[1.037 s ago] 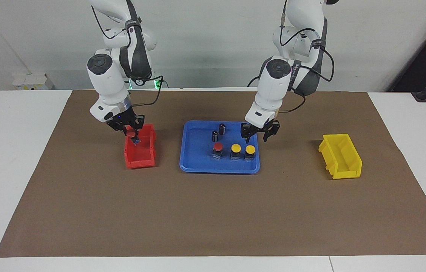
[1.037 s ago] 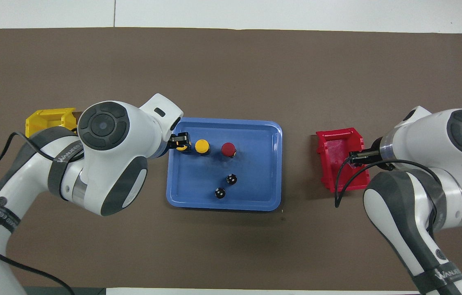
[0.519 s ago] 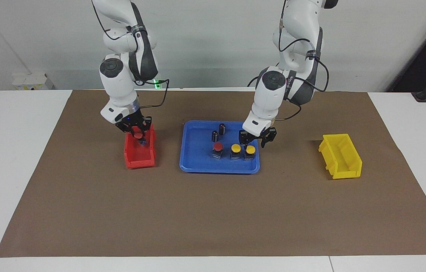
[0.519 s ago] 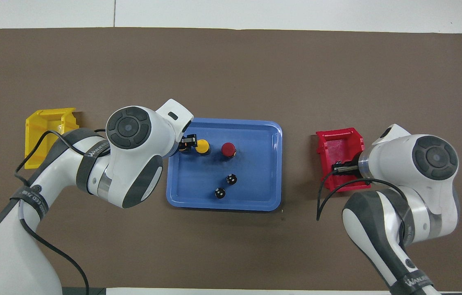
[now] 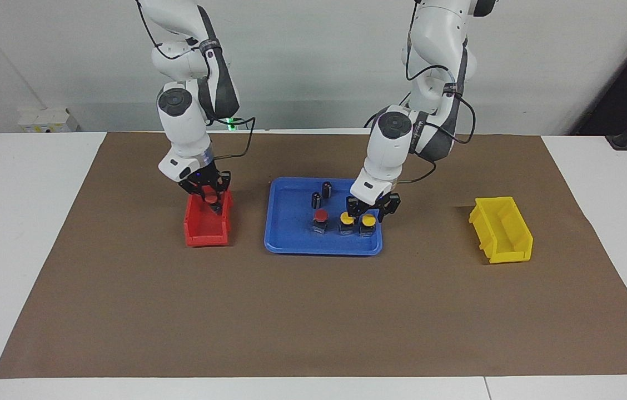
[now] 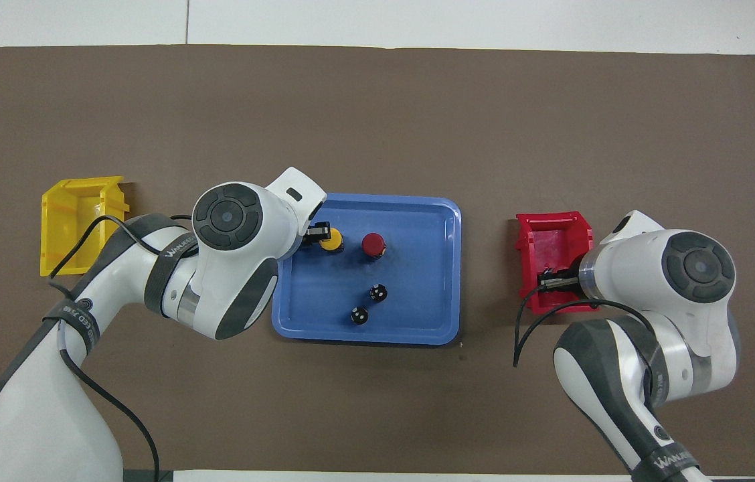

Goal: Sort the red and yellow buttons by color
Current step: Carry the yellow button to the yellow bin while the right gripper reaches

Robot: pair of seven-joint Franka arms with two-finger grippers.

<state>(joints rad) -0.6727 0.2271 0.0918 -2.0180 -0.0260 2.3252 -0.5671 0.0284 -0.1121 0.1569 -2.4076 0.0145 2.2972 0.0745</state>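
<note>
Yellow button [image 5: 368, 220] under left arm overhead

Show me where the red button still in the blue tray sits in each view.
Facing view: red button in the blue tray, beside the yellow buttons.
Overhead view: red button, farther from the robots than the two dark cylinders.
Shared landmark: the blue tray.

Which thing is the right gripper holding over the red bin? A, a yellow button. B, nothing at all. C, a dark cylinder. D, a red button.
D: the right gripper is shut on a red button in the air above the red bin.
</note>
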